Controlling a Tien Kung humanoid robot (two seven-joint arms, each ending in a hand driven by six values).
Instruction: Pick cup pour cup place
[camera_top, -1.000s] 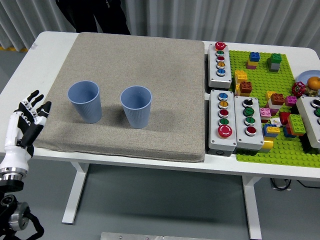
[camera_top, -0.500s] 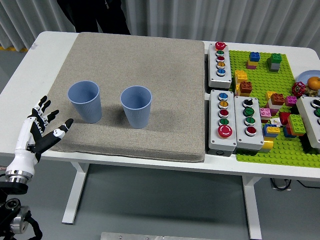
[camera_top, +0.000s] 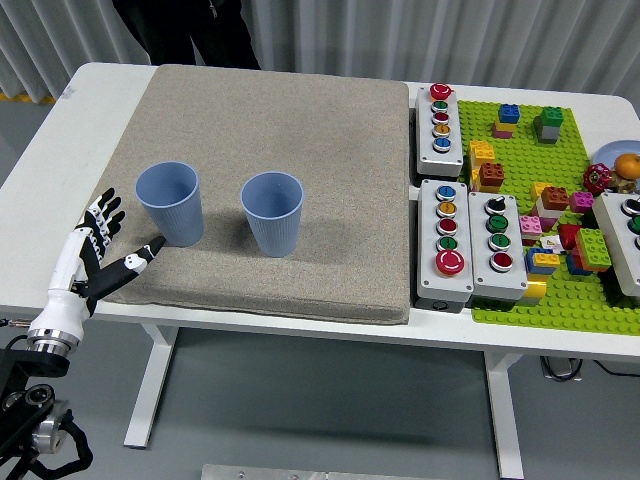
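Head view, single entry: we record a white table carrying a grey-beige mat, on which stand two blue ribbed cups, both upright and mouth-up, well apart from each other. The left cup sits toward the mat's near left; the right cup stands to its right, nearer the mat's middle. We note the left hand at the mat's near-left edge, fingers spread apart and thumb pointing toward the left cup's base, holding nothing and not touching the cup. The right hand does not appear. To the right of the mat we list button boxes and a green baseplate strewn with bricks, none belonging to the task. A person in dark clothing stands at the far edge, hands unseen. We judge the pick step in hand, at the approach. The next move calls for bringing the palm beside the left cup's wall and closing around it without tipping it.
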